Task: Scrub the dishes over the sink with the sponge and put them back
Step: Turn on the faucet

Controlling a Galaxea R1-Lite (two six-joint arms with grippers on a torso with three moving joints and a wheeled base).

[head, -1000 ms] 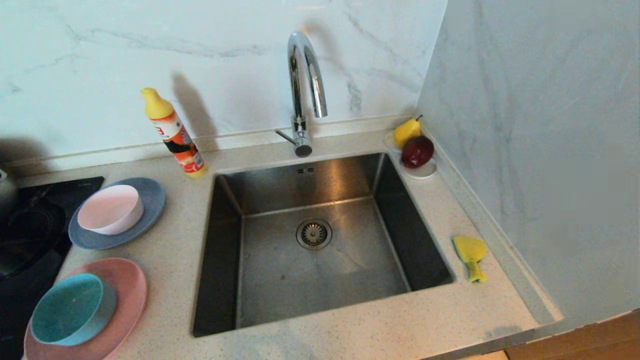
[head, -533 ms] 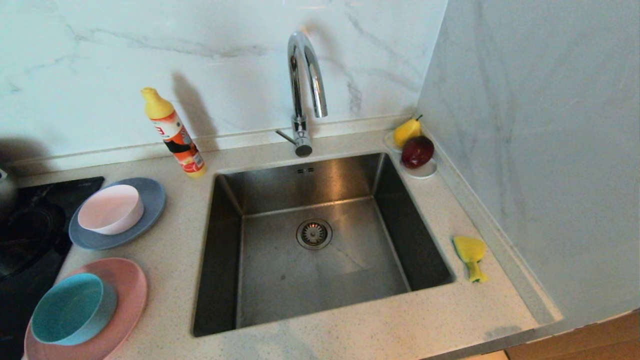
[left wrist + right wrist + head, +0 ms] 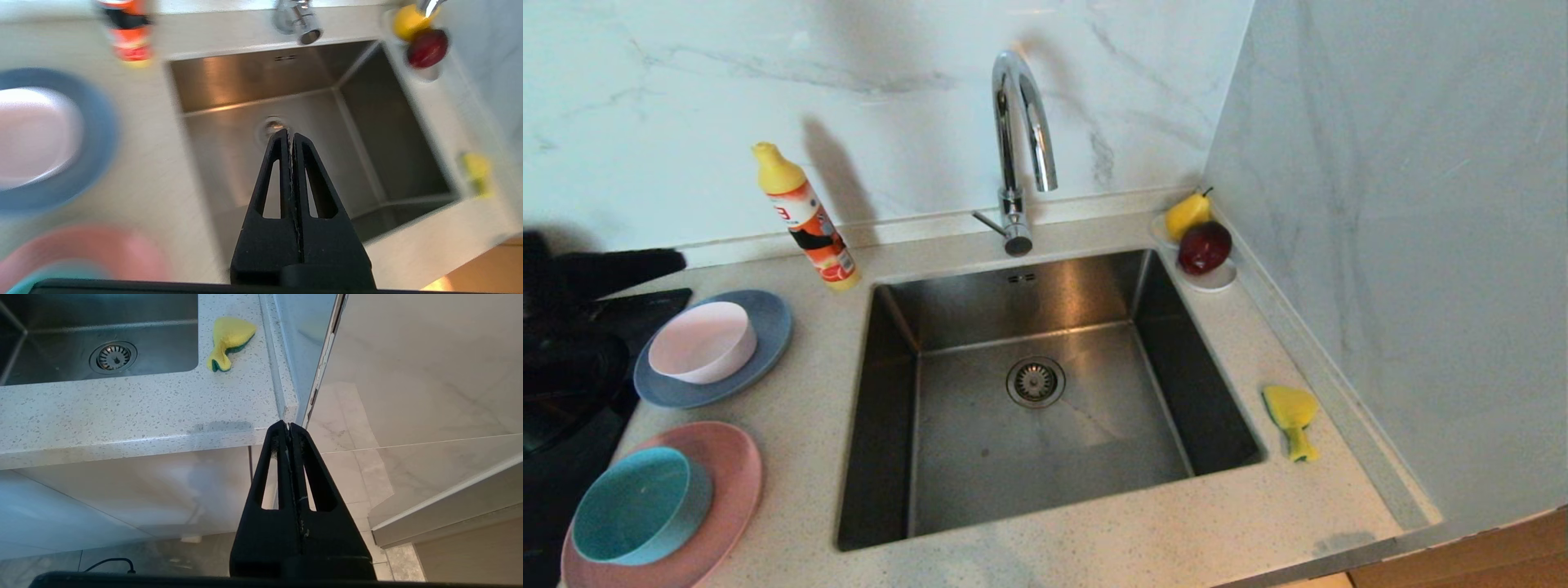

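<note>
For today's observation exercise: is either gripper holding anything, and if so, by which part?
Nothing is held. The left gripper and the right gripper are both shut and empty; the sponge lies on the counter.

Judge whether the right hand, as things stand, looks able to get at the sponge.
Probably yes: the sponge lies alone on the counter beyond the shut right hand, nothing between.
</note>
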